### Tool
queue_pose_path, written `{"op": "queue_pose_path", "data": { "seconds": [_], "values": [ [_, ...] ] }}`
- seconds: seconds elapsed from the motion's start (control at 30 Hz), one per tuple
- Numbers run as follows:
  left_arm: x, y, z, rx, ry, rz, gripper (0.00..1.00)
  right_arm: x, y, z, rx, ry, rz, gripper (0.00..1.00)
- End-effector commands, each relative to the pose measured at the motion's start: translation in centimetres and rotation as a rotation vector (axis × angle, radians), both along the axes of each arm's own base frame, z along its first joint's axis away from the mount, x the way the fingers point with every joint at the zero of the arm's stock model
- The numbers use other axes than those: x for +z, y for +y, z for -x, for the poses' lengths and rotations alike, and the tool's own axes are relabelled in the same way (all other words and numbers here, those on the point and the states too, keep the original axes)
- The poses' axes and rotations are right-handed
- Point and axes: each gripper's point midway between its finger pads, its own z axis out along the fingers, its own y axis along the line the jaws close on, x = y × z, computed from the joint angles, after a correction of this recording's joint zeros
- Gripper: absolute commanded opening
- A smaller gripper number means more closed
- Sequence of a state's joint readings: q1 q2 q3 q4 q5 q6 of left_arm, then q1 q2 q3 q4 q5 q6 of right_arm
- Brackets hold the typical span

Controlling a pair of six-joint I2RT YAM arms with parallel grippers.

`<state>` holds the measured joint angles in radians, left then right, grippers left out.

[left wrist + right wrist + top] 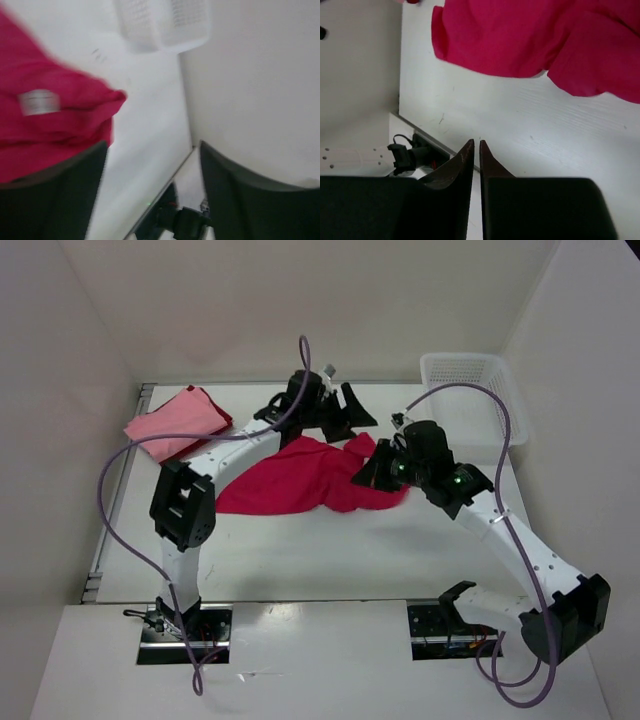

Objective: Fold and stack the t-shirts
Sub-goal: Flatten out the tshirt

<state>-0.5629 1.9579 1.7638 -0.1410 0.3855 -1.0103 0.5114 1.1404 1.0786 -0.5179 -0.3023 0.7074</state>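
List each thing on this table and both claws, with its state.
magenta shirt: unfolded, lying rumpled.
pink shirt: folded, far left corner.
dark red shirt: mostly covered by the pink shirt.
basket: upright, far right corner.
left claw: open, holding nothing.
right claw: shut, holding nothing.

Your white table (300,560) carries a crimson shirt (300,480) crumpled at its middle, a pink shirt (170,425) far left, and a basket (460,358) far right.
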Motion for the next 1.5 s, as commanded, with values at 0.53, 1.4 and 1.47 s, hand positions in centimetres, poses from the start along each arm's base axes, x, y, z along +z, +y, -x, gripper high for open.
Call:
{"op": "queue_pose_path", "data": {
  "seconds": [0.53,1.4,1.47],
  "values": [
    [-11.8,32.2,11.7,0.706,0.18,-0.303,0.59,-11.2,-3.2,-3.0,-0.149,0.123,0.23,0.03],
    [-18.1,36.4,5.7,0.74,0.267,-0.367,0.77,-16.7,-2.4,-15.4,-0.16,0.095,0.511,0.61],
    [-18.5,36.2,5.8,0.729,0.28,-0.363,0.69,-17.7,-2.1,-15.6,-0.138,0.126,0.528,0.61]
  ]
}}
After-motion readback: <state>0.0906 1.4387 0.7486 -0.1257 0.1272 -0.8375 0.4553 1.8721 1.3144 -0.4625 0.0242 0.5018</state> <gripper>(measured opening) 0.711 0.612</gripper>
